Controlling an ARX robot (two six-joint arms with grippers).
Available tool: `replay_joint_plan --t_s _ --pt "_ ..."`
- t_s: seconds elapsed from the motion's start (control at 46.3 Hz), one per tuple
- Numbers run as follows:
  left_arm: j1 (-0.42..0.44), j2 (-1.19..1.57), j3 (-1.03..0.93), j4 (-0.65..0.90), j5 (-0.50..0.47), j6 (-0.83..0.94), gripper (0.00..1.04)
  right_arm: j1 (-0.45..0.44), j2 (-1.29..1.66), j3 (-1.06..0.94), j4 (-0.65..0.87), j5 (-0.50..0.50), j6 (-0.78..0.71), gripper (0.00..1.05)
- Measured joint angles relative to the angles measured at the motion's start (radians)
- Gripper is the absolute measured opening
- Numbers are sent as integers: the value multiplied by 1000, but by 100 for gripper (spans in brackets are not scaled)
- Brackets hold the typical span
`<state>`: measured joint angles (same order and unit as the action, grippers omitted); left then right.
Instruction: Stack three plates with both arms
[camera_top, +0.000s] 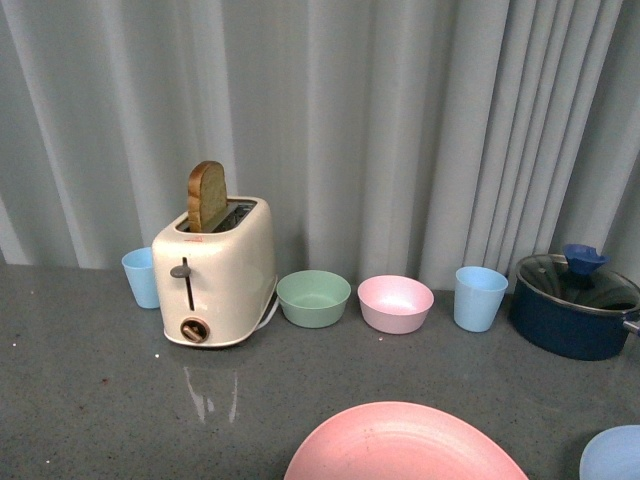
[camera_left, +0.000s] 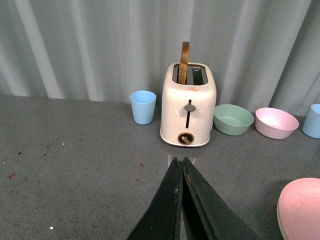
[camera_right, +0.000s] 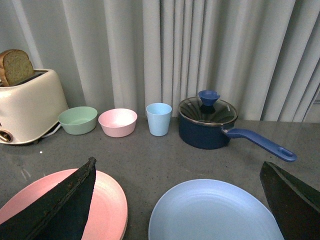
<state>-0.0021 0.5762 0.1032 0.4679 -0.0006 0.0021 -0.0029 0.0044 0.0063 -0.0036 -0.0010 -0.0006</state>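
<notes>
The pink plate (camera_top: 405, 445) lies at the table's front edge, and the light blue plate (camera_top: 615, 455) lies to its right, apart from it. In the right wrist view my right gripper (camera_right: 177, 162) is open wide and empty above the light blue plate (camera_right: 215, 212), with one finger (camera_right: 70, 195) over the pink plate (camera_right: 107, 200). In the left wrist view my left gripper (camera_left: 181, 162) is shut and empty over bare table, left of the pink plate (camera_left: 302, 207). A paler rim shows under that plate's edge; I cannot make out the cream-beige plate otherwise. Neither gripper shows in the front view.
A cream toaster (camera_top: 215, 275) with a bread slice stands at the back left beside a blue cup (camera_top: 140, 277). A green bowl (camera_top: 313, 298), a pink bowl (camera_top: 395, 303), a second blue cup (camera_top: 479, 298) and a dark blue lidded pot (camera_top: 575, 305) line the curtain.
</notes>
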Motion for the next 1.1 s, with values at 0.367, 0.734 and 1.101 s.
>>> replay_joint_plan --t_s 0.367,0.734,1.101 --pt "0 -164 -58 -103 1 0 4 0 0 0 0 0 0 97" --pt "0 -317 -76 -205 0 -2 4 0 0 0 0 0 0 97" --pt "0 -428 -76 -317 0 -3 4 0 0 0 0 0 0 97"
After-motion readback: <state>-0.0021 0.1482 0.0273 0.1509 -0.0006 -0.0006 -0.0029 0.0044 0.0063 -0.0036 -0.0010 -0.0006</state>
